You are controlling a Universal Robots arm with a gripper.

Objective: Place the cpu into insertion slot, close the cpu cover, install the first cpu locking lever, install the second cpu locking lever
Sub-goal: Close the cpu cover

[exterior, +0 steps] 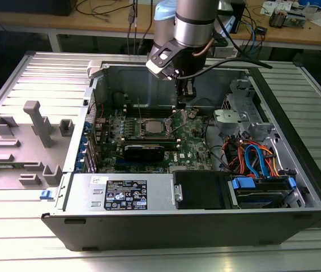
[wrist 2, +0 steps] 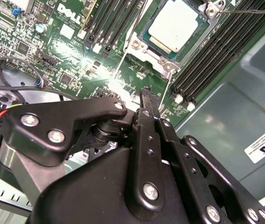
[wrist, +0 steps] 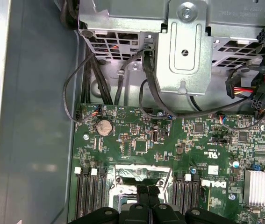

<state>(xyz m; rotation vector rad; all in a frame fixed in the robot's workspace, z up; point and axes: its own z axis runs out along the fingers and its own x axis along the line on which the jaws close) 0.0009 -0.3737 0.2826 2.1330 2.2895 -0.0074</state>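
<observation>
Your gripper [wrist 2: 146, 93] sits nearest the lens in both wrist views, its black fingers [wrist 2: 144, 121] pressed together with nothing between them. You have it hanging over the motherboard [wrist: 169, 144], just beside the slot [wrist 2: 156, 45] and not touching it. In the exterior view it stands a little to that view's right of the slot. The cpu [wrist 2: 176, 25] lies flat in the slot, silver top up. The cover [wrist 2: 152, 57] appears to stand open beside it. A thin wire lever [exterior: 139, 109] stands upright beside the slot. Long memory slots [wrist 2: 216, 51] flank it on either side, all inside the open case [exterior: 205, 221].
</observation>
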